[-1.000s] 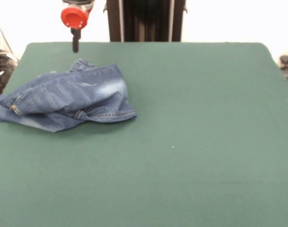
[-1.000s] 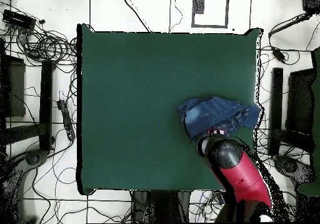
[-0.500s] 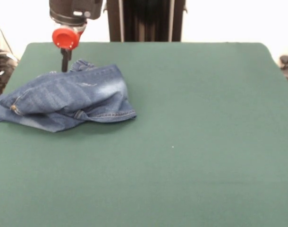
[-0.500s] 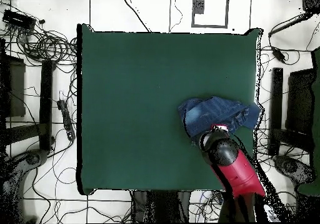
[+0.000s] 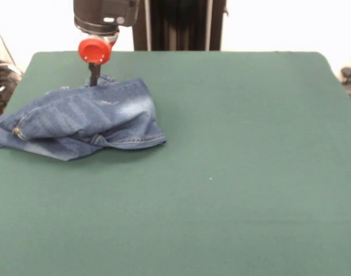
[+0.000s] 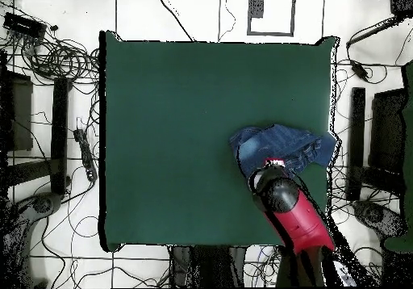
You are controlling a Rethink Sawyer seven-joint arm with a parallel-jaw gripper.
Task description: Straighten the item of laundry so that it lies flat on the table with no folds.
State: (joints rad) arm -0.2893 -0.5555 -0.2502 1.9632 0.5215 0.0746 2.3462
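Lying bunched on the table (image 5: pixel 239 172), jeans (image 5: pixel 89 118): blue denim, folded over on themselves in a rumpled heap, pale faded patch on the upper fold, orange-tan stitching along the hem at the near edge. Position, front view: left side of the table toward the far edge, one corner reaching the table's left rim. Position, overhead view: jeans (image 6: pixel 278 147) near the table's right edge, a flap just over the rim, lower half of the table (image 6: pixel 177 124). Tool (image 5: pixel 94 76): dark and narrow, descending from a black housing with a red round cap, its tip at the far top edge of the heap; it is released, but whether it touches the cloth cannot be told. Arm (image 6: pixel 294 213): red and black, entering from the bottom in the overhead view, its end over the jeans' lower edge.
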